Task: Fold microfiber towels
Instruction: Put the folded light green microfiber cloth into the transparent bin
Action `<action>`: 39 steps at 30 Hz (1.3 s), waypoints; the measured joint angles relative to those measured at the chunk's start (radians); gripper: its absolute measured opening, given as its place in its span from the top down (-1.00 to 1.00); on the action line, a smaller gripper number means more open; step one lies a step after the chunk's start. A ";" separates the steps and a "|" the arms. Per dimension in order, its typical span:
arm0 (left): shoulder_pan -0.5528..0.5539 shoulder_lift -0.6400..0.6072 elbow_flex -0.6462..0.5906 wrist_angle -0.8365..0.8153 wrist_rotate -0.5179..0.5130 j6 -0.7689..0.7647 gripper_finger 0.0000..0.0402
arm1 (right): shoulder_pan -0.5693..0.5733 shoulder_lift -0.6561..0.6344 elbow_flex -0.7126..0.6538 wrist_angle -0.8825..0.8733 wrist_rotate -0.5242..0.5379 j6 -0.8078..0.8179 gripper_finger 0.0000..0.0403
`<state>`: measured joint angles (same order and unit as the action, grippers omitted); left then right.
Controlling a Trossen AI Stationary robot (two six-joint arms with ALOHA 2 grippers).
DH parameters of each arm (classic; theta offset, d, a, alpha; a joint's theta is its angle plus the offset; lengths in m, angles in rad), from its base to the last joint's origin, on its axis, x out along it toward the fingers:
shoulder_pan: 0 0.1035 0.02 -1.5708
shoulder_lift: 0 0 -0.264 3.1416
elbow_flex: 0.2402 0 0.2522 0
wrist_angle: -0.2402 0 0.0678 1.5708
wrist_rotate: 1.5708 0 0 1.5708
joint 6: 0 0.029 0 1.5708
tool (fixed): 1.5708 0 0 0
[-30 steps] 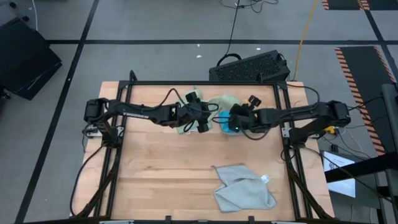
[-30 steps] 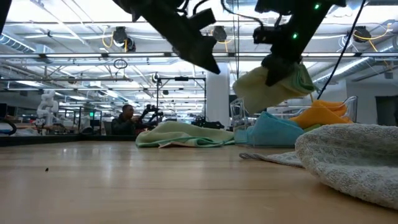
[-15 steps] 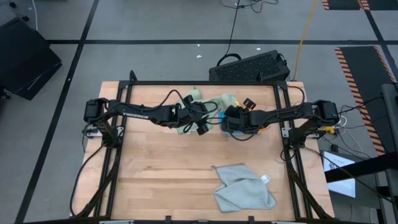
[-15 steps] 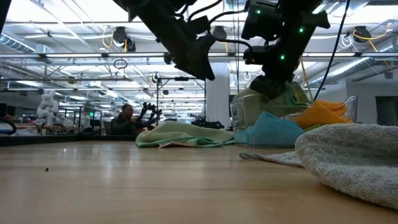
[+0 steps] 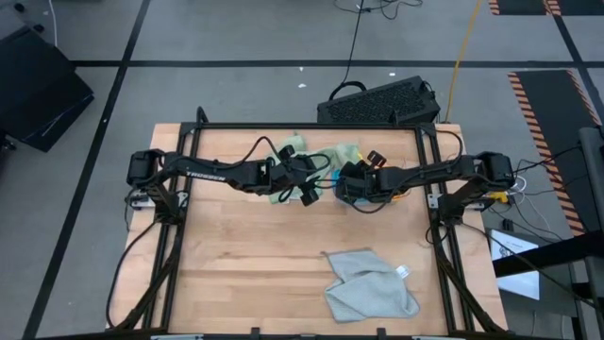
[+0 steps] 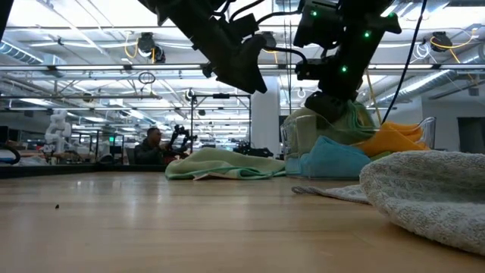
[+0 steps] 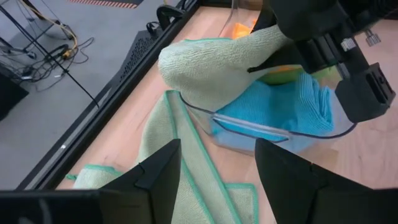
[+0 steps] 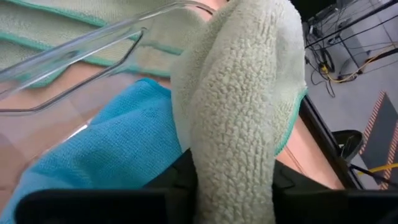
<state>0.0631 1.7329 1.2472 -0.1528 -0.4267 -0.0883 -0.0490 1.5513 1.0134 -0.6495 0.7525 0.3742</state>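
the right gripper point(image 5: 347, 187) holds a pale sage towel point(image 8: 239, 93) over the clear tray point(image 7: 273, 134) at the far middle, its fingers seemingly pinching it. the left gripper point(image 5: 304, 181), fingers apart and empty, hangs over a spread sage towel point(image 6: 220, 163). the grey towel point(image 5: 370, 283) lies bunched near; most remain unfolded.

Overhead view straight down; low view level across the table point(image 6: 151, 227); both wrist views close on the clear tray point(image 7: 280, 134).

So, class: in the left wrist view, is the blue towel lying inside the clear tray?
Yes, the blue towel sits within the clear tray wall.
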 joint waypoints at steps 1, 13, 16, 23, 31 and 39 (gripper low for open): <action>0.000 0.000 0.000 0.000 0.000 0.000 -0.03 | 0.000 0.000 0.000 0.003 -0.005 -0.007 0.53; 0.000 0.000 0.000 0.000 0.008 -0.012 -0.03 | -0.032 -0.060 0.000 0.071 -0.150 -0.089 -0.06; 0.000 0.000 0.000 -0.002 0.014 -0.012 -0.03 | -0.052 -0.098 0.000 0.087 -0.289 -0.109 -0.09; -0.007 0.000 0.000 0.000 0.016 -0.019 -0.03 | -0.082 -0.131 0.000 0.110 -0.445 -0.128 -0.06; -0.027 0.000 0.000 -0.001 0.016 -0.020 -0.03 | -0.104 -0.128 0.000 0.140 -0.623 -0.158 0.19; -0.049 0.000 0.000 -0.011 0.016 -0.023 -0.03 | -0.159 -0.231 0.000 0.120 -0.757 -0.228 0.66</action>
<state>0.0137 1.7325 1.2472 -0.1635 -0.4103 -0.1108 -0.2080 1.3201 1.0138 -0.5300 -0.0042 0.1465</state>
